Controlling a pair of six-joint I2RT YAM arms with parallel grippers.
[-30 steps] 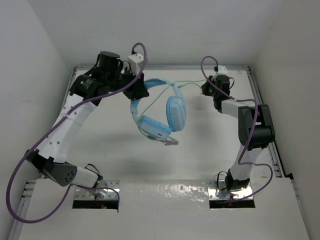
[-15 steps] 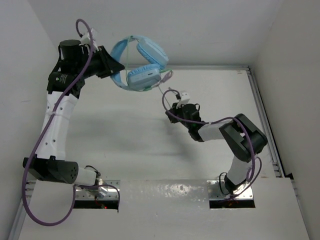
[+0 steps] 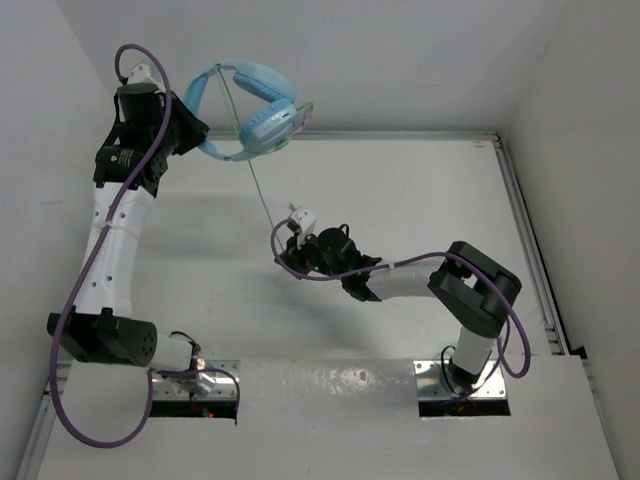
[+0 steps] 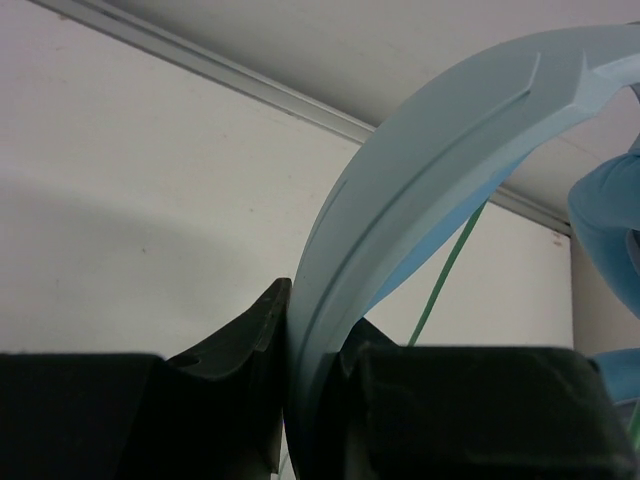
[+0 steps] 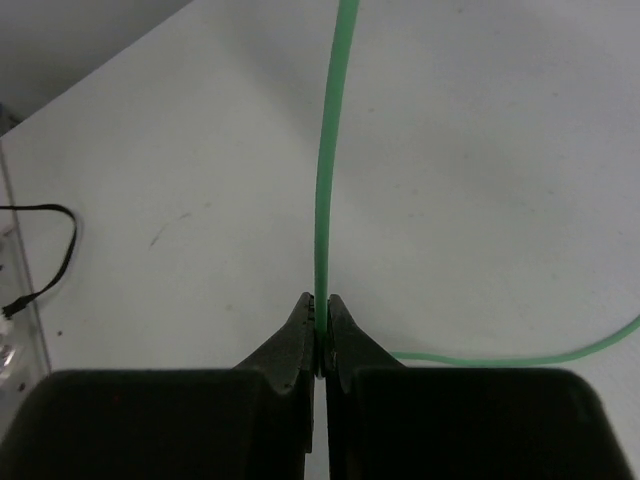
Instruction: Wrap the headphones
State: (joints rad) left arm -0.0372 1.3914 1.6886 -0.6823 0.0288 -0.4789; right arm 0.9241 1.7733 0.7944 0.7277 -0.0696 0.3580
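The light blue headphones hang in the air at the back left, high above the table. My left gripper is shut on their headband, which rises between the black fingers in the left wrist view. The thin green cord runs taut from the headphones down to my right gripper, at mid table. In the right wrist view the right gripper is shut on the cord, which runs straight up from the fingertips. A loose length of cord hangs in the air from my right gripper.
White walls enclose the white table on three sides, with a metal rail along the right edge. Purple robot cables loop along both arms. A thin black wire lies at the table's edge in the right wrist view.
My left gripper has lifted the headphones up and to the left. My right gripper has slid along the cord toward the near left, pulling it taut.
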